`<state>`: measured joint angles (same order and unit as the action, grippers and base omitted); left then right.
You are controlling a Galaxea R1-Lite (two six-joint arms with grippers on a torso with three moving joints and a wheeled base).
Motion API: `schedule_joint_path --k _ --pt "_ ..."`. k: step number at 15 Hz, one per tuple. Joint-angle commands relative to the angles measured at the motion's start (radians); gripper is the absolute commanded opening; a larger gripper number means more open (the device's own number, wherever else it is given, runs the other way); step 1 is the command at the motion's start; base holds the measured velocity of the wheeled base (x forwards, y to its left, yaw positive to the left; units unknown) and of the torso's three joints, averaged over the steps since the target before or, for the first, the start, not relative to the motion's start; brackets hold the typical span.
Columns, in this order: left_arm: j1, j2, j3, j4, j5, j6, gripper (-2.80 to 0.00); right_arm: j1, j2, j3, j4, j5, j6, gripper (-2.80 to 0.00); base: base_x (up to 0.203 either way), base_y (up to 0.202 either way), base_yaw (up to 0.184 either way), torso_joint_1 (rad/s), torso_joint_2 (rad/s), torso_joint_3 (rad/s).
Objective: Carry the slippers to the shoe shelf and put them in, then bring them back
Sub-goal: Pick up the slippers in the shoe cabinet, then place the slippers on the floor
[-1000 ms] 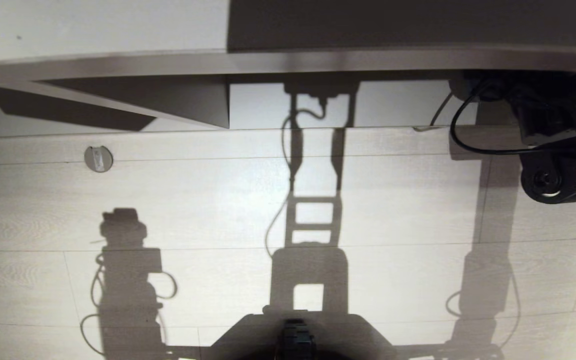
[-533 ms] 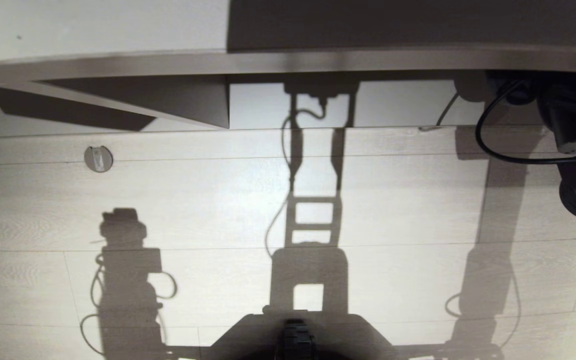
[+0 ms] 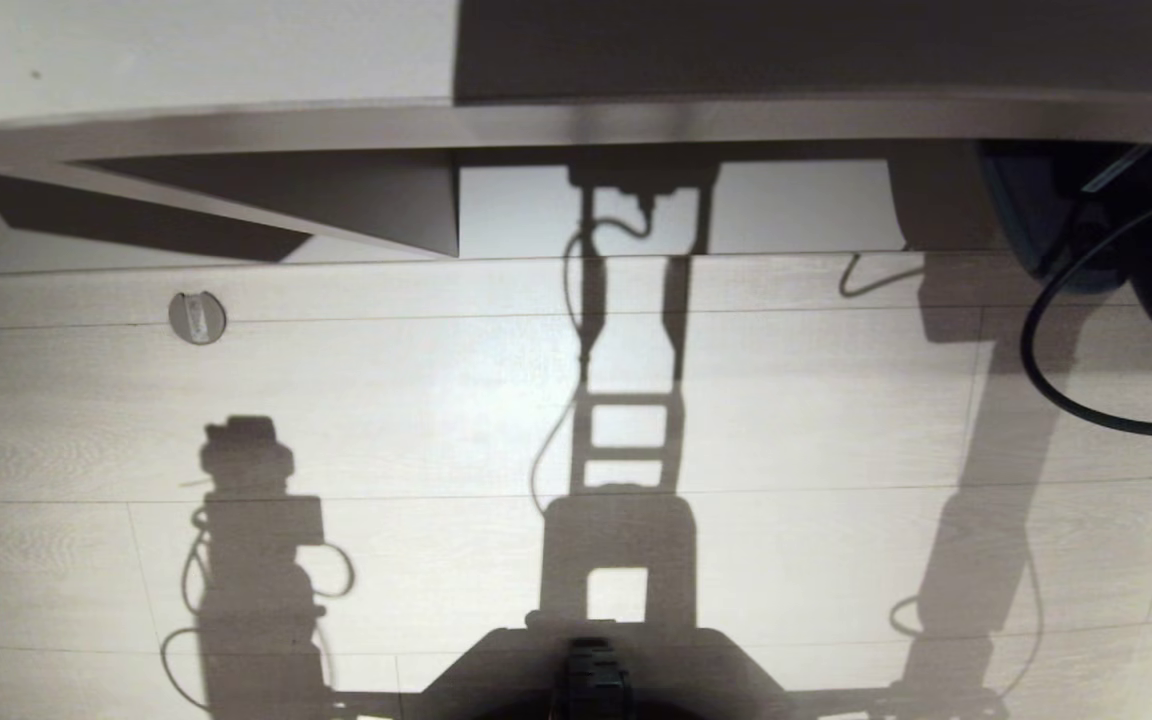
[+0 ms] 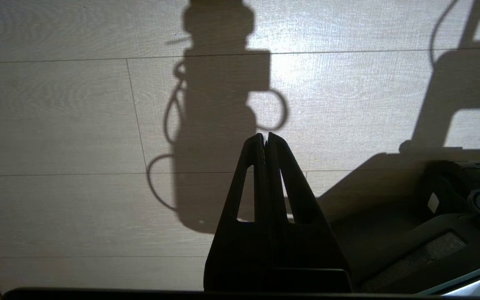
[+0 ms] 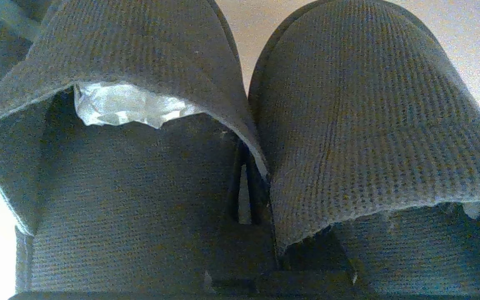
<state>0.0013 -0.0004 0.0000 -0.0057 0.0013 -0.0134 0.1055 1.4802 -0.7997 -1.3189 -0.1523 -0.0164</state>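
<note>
Right gripper [image 5: 246, 183] — clamped on both slippers [image 5: 348, 116] — has swung further right, out from the shelf [image 3: 636, 120]: return leg begun.

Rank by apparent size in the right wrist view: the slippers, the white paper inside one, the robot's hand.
Largest: the two slippers, alike, so tied.
Then the white paper and the right hand, mostly hidden: too close to rank.

Pale wood-grain plank floor [image 3: 436, 400] fills the head view. A round metal floor plate [image 3: 197, 318] is set at 10 o'clock. The shelf's pale top [image 3: 186, 50] runs along 12 o'clock. Strong light casts hard-edged shadows across the planks.
</note>
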Motion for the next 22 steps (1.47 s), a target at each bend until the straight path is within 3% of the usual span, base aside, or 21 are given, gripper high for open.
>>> schedule_joint_path --k 1,9,16,19,22 --pt "0.0 0.0 0.0 0.0 0.0 0.0 -2.8 0.016 -0.176 0.078 0.036 -0.003 -0.002 -2.8 0.0 0.0 0.0 0.0 0.0 0.0" --pt "0.0 0.0 0.0 0.0 0.0 0.0 -2.8 0.051 -0.585 0.442 0.327 -0.007 -0.037 -2.8 0.0 0.0 0.0 0.0 0.0 0.0" --pt "0.0 0.0 0.0 0.0 0.0 -0.001 -2.8 0.048 -0.655 0.735 0.338 0.006 -0.064 -2.8 0.0 0.0 0.0 0.0 0.0 0.0" --pt "0.0 0.0 0.0 0.0 0.0 0.0 -2.8 0.038 -0.733 0.792 0.366 0.004 -0.041 -2.8 0.0 0.0 0.0 0.0 0.0 0.0" --pt "0.0 0.0 0.0 0.0 0.0 0.0 -2.8 0.016 -0.859 0.797 0.487 0.005 -0.033 -2.8 0.0 0.0 0.0 0.0 0.0 0.0"
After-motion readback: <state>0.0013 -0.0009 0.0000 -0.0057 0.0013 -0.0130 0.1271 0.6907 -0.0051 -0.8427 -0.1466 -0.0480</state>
